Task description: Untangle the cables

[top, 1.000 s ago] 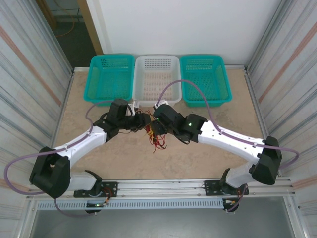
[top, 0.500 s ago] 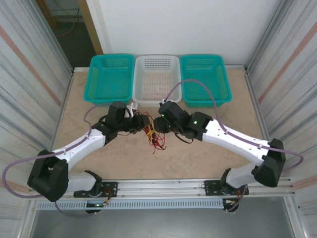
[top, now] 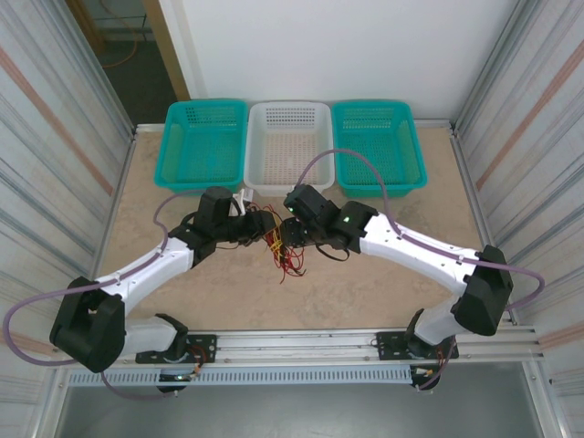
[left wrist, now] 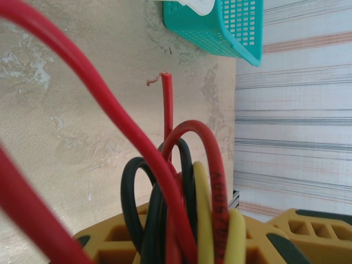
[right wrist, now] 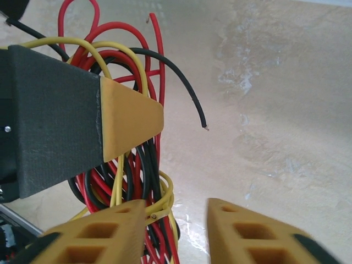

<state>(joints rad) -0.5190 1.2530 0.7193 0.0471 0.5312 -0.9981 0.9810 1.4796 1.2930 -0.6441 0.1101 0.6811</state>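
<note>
Left wrist view: print on one red strand of the cables (left wrist: 217, 187), unreadable; cables bunch between left gripper (top: 248, 228), grip impossible to tell, and right gripper (right wrist: 177, 220), jaws apart, clamping nothing; teal basket (top: 289, 175) nearby.

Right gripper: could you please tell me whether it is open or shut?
Open: the right gripper shows both fingers apart, with table visible between them.

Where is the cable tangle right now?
In the top view, the cables are mid-table between the left gripper and the right gripper, just in front of the white basket.
</note>
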